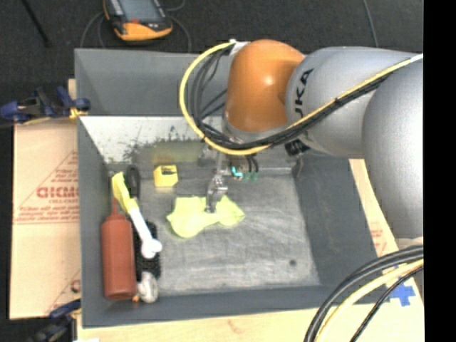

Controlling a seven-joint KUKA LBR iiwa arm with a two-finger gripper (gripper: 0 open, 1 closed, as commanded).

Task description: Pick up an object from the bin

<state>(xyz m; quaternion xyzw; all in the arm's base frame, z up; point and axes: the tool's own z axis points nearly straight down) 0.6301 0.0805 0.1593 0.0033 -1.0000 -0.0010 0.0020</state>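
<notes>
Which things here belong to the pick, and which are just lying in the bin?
In play: end effector; pale yellow flat piece that it hangs over.

Lying about: small yellow block; yellow-and-white brush; red-brown bottle, the last two at the left.

ROBOTICS LAB, seen from above: you are working in a test cell, not a home or a shop. A large silver-grey industrial robot arm (356,112), with a glossy orange dome cover (260,84) and looped yellow and black cables (191,84), leans over a grey metal bin (128,77). Beyond the bin's far wall, an orange-and-black handheld device with a screen (137,14) lies on the dark floor (43,20), trailing a thin cable.
</notes>
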